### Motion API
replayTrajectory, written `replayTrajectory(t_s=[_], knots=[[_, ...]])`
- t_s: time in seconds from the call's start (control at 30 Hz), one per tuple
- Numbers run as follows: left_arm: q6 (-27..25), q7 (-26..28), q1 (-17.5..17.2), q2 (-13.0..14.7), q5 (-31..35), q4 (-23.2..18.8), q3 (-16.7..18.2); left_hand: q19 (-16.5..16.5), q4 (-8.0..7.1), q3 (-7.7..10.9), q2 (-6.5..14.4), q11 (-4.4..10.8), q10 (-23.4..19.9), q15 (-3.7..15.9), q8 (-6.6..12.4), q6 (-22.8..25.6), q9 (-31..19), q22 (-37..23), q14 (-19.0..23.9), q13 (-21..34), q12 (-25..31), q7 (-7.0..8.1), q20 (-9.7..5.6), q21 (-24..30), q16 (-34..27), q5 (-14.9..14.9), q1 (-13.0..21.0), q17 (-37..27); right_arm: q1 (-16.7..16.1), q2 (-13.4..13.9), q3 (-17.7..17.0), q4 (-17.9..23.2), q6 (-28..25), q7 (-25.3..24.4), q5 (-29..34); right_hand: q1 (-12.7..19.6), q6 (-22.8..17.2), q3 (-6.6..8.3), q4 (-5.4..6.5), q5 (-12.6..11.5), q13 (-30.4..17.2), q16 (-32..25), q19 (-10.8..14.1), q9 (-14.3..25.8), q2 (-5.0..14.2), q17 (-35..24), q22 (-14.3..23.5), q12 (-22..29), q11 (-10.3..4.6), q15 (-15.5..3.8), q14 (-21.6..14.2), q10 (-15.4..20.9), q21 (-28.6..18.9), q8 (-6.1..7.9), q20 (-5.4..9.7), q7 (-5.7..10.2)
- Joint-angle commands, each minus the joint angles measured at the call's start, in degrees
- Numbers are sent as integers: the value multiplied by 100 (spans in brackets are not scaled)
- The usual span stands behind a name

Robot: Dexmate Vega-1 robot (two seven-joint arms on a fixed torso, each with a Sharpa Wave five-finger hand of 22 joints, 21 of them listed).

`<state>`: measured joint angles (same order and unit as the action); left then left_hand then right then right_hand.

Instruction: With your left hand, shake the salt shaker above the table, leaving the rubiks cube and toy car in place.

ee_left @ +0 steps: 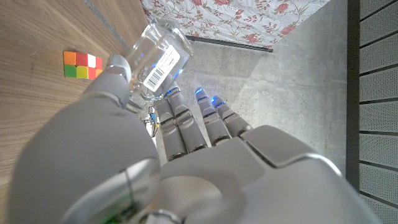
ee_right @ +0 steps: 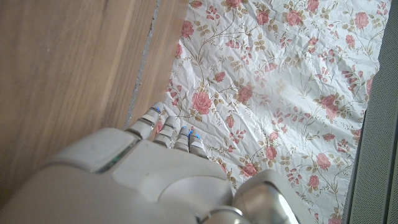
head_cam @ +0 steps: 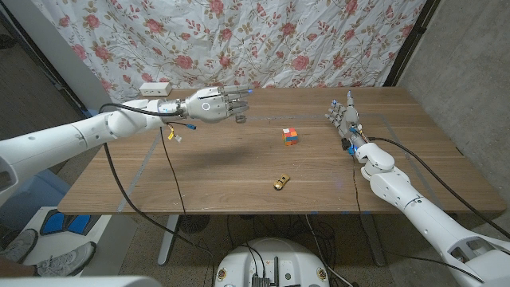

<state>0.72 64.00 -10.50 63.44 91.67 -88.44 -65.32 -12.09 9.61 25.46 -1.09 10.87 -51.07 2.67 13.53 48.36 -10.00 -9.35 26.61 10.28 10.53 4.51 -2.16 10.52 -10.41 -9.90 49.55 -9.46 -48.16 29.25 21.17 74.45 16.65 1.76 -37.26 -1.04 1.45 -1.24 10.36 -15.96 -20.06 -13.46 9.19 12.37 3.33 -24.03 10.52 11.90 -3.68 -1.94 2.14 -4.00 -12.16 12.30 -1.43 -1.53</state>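
Two arms reach over the wooden surface (head_cam: 199, 171). At left, the left hand (head_cam: 213, 104) hangs in the air above it, arm stretched out level; the head view hides what it holds, but the left wrist view shows the fingers (ee_left: 186, 127) wrapped around the clear salt shaker (ee_left: 157, 59), tilted. Further right lie the rubiks cube (head_cam: 291, 137) and, nearer the front edge, the toy car (head_cam: 282, 182). At far right, the right hand (head_cam: 344, 118) sits near the surface's edge, fingers (ee_right: 163, 129) open, holding nothing.
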Motion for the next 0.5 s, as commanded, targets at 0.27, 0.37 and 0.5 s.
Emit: replayTrajectory(t_s=[0.27, 0.37, 0.5], knots=[[-403, 0, 426, -114, 0, 299, -438, -1, 9, -4, 154, 192, -132, 929, 1, 566, -119, -13, 86, 31, 12, 530, -178, 1, -11, -42, 109, -24, 1, 0, 1, 1, 0, 0, 1, -3, 4, -8, 32, -42, -21, -25, 40, 20, 584, -30, 30, 43, -6, -205, 31, -26, -37, 19, 8, -44], [-441, 0, 512, -147, 27, 341, -616, -3, 12, -10, 152, 194, -116, 927, -2, 569, -119, -13, 86, 31, 8, 576, -182, 2, -7, -42, 115, -22, 1, 0, 1, 1, 0, 0, 0, -3, 6, -8, 32, -42, -21, -23, 38, 20, 584, -30, 30, 41, -7, -213, 34, -30, -36, 18, 10, -45], [-574, 0, 530, -208, -7, 397, -730, -2, 16, -13, 153, 195, -99, 929, -4, 568, -120, -13, 86, 30, 3, 580, -180, 2, -5, -43, 122, -21, 1, 0, 1, 0, 0, 0, 0, -3, 1, -8, 32, -42, -21, -21, 39, 20, 584, -29, 30, 39, -9, -207, 38, -37, -36, 20, 9, -43]])
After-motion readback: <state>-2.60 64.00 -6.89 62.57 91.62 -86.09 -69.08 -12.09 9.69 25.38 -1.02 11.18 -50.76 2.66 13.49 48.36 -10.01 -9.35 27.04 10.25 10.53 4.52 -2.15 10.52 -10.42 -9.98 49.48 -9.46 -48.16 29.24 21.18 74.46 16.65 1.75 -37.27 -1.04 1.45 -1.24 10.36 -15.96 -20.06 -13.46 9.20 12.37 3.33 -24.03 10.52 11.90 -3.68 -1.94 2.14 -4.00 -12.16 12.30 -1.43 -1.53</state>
